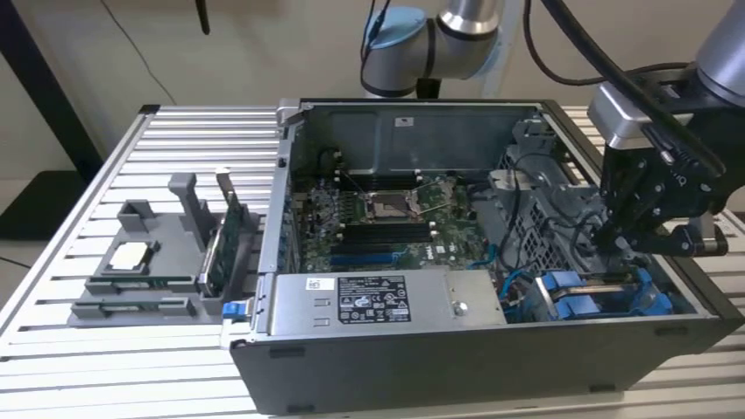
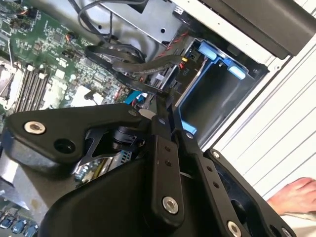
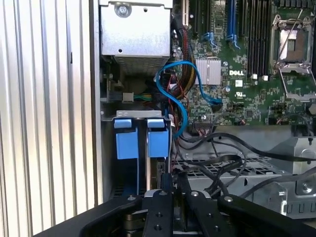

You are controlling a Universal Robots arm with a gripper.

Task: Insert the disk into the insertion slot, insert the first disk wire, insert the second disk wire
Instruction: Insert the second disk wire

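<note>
My gripper point(image 1: 617, 240) reaches down into the open computer case at the exterior view's right, just above the insertion slot point(image 1: 594, 297). The slot is a dark grey bay with blue plastic rails and two blue tabs point(image 3: 138, 138). In the second wrist view the gripper point(image 2: 164, 101) is shut, its tips pinching the end of a black disk wire point(image 2: 133, 69) beside the slot's mouth point(image 2: 217, 98). The first wrist view shows the gripper point(image 3: 170, 180) next to the blue tabs, with black wires point(image 3: 217, 163) looping alongside. The disk is hidden.
The silver power-supply box point(image 1: 372, 301) lies along the case's front, with the motherboard point(image 1: 385, 218) behind it. A blue cable point(image 3: 182, 94) curls near the bay. A grey fixture point(image 1: 152, 271) holding a green card point(image 1: 227, 244) stands outside the case. A person's hand point(image 2: 296, 195) rests on the slatted table.
</note>
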